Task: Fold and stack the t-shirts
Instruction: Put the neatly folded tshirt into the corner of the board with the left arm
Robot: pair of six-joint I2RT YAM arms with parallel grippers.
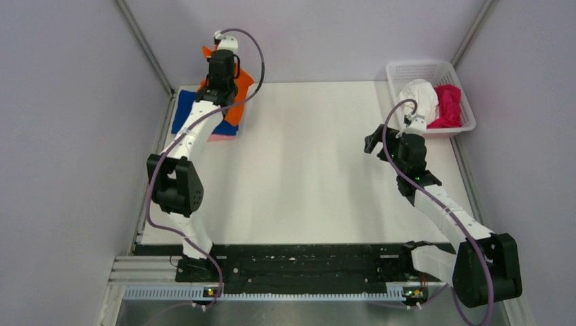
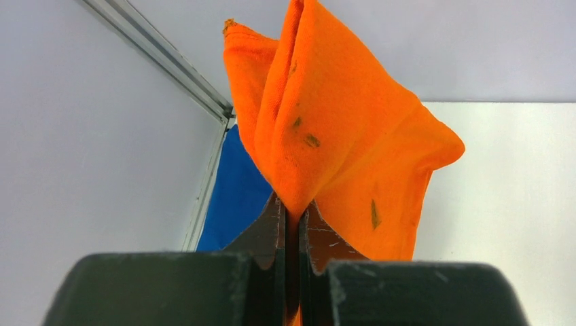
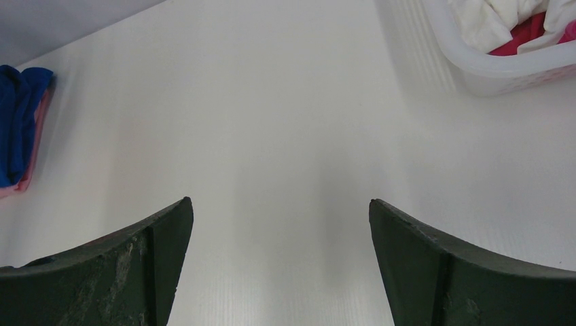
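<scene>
My left gripper (image 2: 293, 210) is shut on a fold of the bright orange t-shirt (image 2: 339, 122), which hangs bunched in the air. In the top view this gripper (image 1: 219, 68) is at the far left corner, with the orange shirt (image 1: 241, 92) above the folded royal blue shirt (image 1: 182, 112) and the pale pink shirt (image 1: 223, 137) beneath it. My right gripper (image 1: 372, 141) is open and empty over bare table (image 3: 280, 204). The white shirt (image 1: 421, 95) and magenta shirt (image 1: 448, 102) lie crumpled in the basket.
The white lattice basket (image 1: 421, 68) stands at the far right corner, also in the right wrist view (image 3: 502, 68). Walls and metal frame posts close in the table's left, back and right sides. The blue-on-pink stack (image 3: 17, 122) lies against the left wall.
</scene>
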